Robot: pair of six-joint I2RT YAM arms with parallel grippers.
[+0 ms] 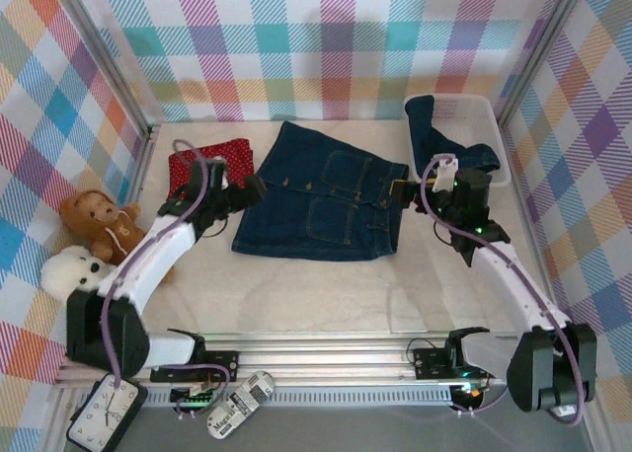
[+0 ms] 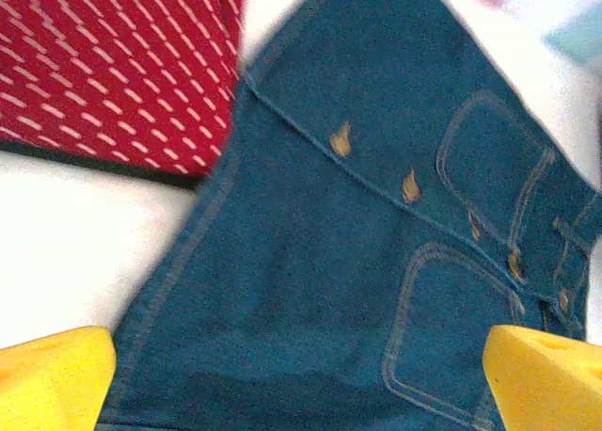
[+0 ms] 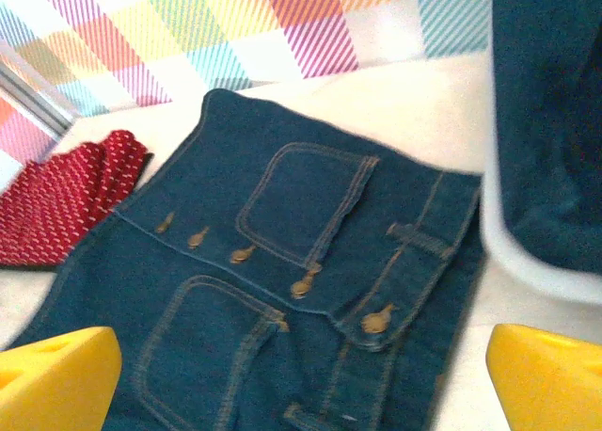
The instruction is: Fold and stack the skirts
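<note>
Folding looks about to start on the flat dark blue denim skirt with front buttons [image 1: 321, 203], the left gripper [image 1: 255, 188] at its left edge and the right gripper [image 1: 400, 190] at its right edge, both spread wide and empty, each needing to pinch cloth next.

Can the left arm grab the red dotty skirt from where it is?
Probably yes. The red skirt lies uncovered close beside the left gripper, whose jaws stand open over the denim skirt's edge.
</note>
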